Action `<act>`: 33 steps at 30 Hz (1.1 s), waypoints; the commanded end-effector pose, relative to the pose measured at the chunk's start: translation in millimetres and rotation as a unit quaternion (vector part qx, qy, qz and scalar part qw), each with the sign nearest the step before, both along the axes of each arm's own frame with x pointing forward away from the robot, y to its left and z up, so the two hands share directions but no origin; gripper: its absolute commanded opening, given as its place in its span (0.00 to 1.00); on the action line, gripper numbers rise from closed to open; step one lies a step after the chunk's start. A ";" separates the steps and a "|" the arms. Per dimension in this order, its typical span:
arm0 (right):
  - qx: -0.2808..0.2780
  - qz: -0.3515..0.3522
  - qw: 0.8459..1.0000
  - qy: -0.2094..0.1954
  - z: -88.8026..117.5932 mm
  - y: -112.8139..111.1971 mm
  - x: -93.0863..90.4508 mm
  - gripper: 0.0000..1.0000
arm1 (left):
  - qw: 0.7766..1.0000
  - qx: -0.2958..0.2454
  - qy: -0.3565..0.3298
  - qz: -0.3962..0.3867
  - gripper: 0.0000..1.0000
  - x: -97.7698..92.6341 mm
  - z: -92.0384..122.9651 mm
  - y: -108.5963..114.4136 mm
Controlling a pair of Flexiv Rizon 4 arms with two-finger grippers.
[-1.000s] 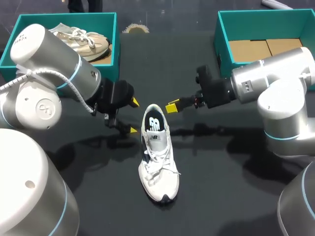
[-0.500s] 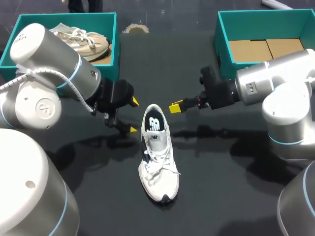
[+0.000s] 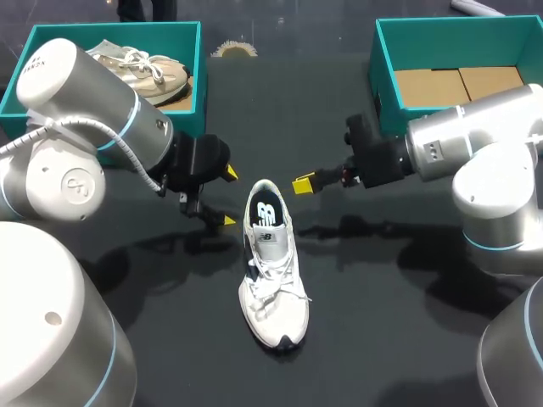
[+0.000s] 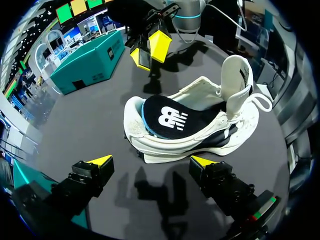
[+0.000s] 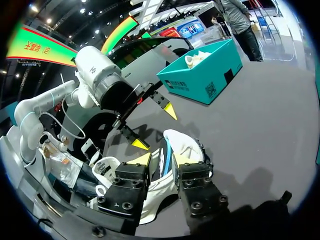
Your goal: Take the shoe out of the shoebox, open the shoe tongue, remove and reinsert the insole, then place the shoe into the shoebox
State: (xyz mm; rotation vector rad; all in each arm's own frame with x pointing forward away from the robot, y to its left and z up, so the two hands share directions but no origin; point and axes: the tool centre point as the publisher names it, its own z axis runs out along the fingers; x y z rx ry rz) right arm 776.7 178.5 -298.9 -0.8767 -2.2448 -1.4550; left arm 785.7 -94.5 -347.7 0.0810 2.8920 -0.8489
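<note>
the table (image 3: 382,331) was a flat matte black sheet. nearest me lay the white shoe (image 3: 273,280), out of either box, on its sole in the middle of the table with its rounded toe toward me. its upper looked like soft mesh with loose white laces, and the padded tongue stood pulled up and forward. the dark insole (image 3: 265,214), smooth with a pale mark on it, sat in the open heel.

just past the heel, my left gripper (image 3: 229,199) hung beside the shoe's left side, its fingers spread wide with the wedge-shaped yellow tips well apart and nothing held between them. in the left wrist view the heel lay just ahead of those tips, touching neither. my right gripper (image 3: 301,184) hovered near the heel's right side, its blocky black fingers only narrowly parted, gripping nothing.

farther back stood the two teal shoeboxes, stiff and straight-walled. the left shoebox (image 3: 114,30) held a beige shoe (image 3: 144,69) with white laces. the right shoebox (image 3: 378,64) showed a plain brown cardboard floor (image 3: 458,83).

compared with a second ago, my right gripper had drawn back a little from the heel toward its own side. the left arm and the white shoe had not shifted.
</note>
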 end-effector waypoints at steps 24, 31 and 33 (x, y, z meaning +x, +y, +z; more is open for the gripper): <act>-0.187 -0.038 0.981 -0.019 13.4 -69.7 16.2 0.46 | 0.998 0.022 -0.015 -0.053 1.00 1.5 20.0 33.8; -0.237 -0.051 0.970 -0.020 21.9 -80.7 22.9 0.47 | 0.995 0.026 -0.022 -0.098 1.00 1.6 26.7 50.0; -0.251 -0.057 0.966 -0.020 25.4 -82.3 23.9 0.47 | 0.993 0.028 -0.023 -0.112 1.00 2.0 29.1 55.7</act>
